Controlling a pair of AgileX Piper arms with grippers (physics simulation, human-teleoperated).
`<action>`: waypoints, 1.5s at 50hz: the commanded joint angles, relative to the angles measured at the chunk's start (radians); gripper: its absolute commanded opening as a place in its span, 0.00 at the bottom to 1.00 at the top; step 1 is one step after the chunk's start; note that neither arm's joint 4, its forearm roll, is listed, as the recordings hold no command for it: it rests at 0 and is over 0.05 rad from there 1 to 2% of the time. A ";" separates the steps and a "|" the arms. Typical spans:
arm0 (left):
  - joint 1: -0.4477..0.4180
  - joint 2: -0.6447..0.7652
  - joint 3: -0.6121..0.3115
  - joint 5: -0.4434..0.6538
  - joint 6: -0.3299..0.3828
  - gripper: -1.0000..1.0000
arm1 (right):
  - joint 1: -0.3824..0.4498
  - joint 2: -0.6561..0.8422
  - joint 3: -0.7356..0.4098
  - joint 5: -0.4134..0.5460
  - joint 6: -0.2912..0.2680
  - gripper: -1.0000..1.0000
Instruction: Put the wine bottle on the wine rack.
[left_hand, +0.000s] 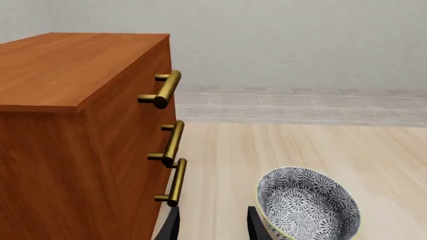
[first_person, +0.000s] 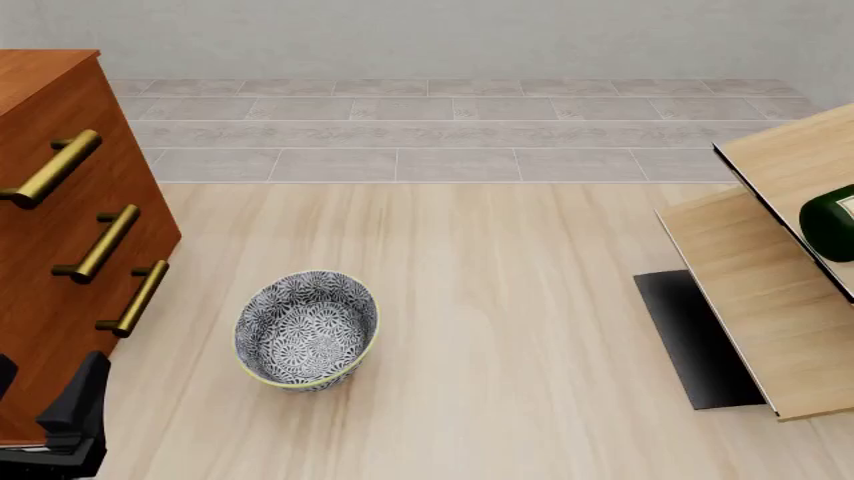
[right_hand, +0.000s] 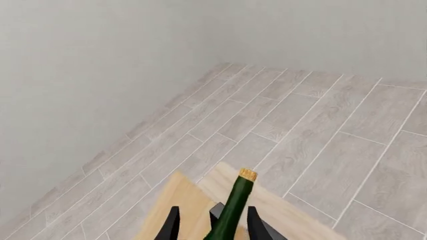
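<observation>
While the left end effector (left_hand: 212, 223) gapes empty, the right end effector (right_hand: 209, 222) is open over the wine bottle (right_hand: 233, 206).

One wine bottle (right_hand: 233, 210), one pale-wood wine rack (first_person: 761, 300), one patterned bowl (first_person: 307, 328). One reddish-brown drawer cabinet (first_person: 47, 230) carries three brass handles (first_person: 103, 243). Two grippers: left (left_hand: 212, 224), right (right_hand: 212, 225).
</observation>
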 joint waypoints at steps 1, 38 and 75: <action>0.001 0.012 0.000 -0.018 0.003 1.00 | 0.000 -0.076 0.030 0.013 -0.030 1.00; -0.004 0.069 -0.004 -0.088 0.027 1.00 | 0.144 -0.411 0.130 0.108 -0.206 1.00; -0.006 -0.040 -0.154 0.143 0.083 1.00 | 0.288 -0.677 0.265 0.215 -0.323 1.00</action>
